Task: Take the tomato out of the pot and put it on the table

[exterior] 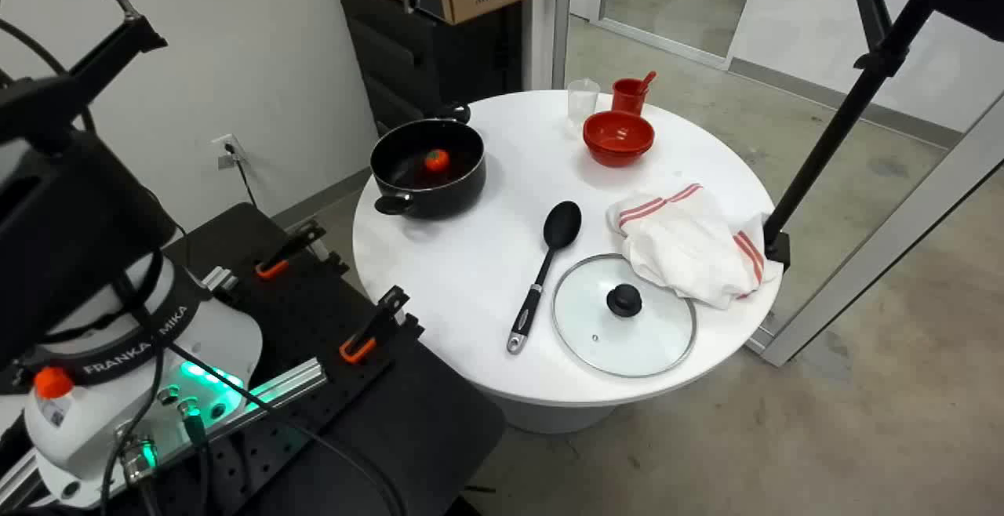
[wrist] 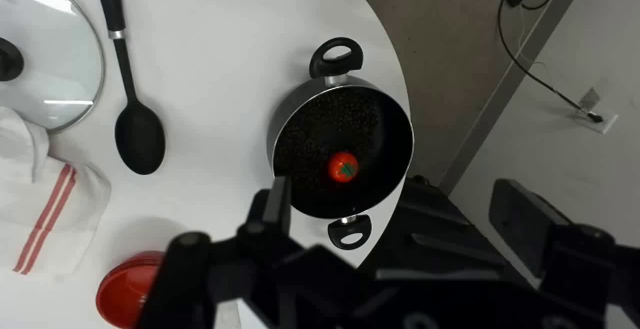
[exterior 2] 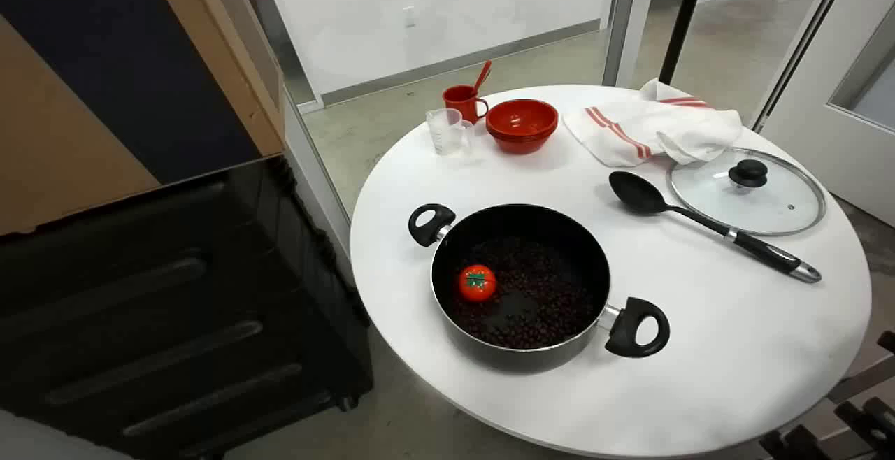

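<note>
We have the fingers [wrist: 277,206] of our black gripper [wrist: 392,208] spread wide, while the small round red-orange tomato [wrist: 343,167] lies beyond their tips, off-centre toward the finger on the wrist view's left, inside the shallow black pot [wrist: 394,131] on the round white table [wrist: 220,64].

I count one table [exterior 2: 727,355], one pot [exterior 2: 559,243] with two handles [exterior 2: 624,334], one tomato [exterior 2: 477,284], one glass lid [exterior 2: 759,201], one black spoon [exterior 2: 752,244], one striped towel [exterior 2: 657,128], one red mug [exterior 2: 460,105], one clear measuring cup [exterior 2: 446,135], and nested red bowls [exterior 2: 522,138], two at least.
</note>
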Controlling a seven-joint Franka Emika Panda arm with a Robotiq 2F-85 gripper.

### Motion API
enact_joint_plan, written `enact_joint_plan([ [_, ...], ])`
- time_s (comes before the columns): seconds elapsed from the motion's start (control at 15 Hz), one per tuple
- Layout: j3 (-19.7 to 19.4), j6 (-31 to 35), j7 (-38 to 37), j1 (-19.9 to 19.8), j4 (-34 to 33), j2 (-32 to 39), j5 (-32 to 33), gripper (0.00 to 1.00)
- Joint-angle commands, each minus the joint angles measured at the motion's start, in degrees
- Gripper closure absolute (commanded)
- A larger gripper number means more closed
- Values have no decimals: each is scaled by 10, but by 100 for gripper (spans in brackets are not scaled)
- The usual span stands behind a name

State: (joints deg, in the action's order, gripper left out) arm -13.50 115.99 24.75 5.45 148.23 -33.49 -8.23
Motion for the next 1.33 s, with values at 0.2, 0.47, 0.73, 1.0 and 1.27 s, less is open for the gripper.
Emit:
enact_joint_plan([
  [0.2, 11, -2, 6, -12, -1, 2, -7, 0],
  [0.47, 11, -2, 6, -12, -1, 2, -7, 0],
  [0.73, 22, 20, 18, 0, 9, 15, -13, 0],
  [1.0, 31, 187, 36, 49, 69, 41, -103, 0],
  [1.27, 17, 360, 115, 129, 114, 108, -204, 0],
])
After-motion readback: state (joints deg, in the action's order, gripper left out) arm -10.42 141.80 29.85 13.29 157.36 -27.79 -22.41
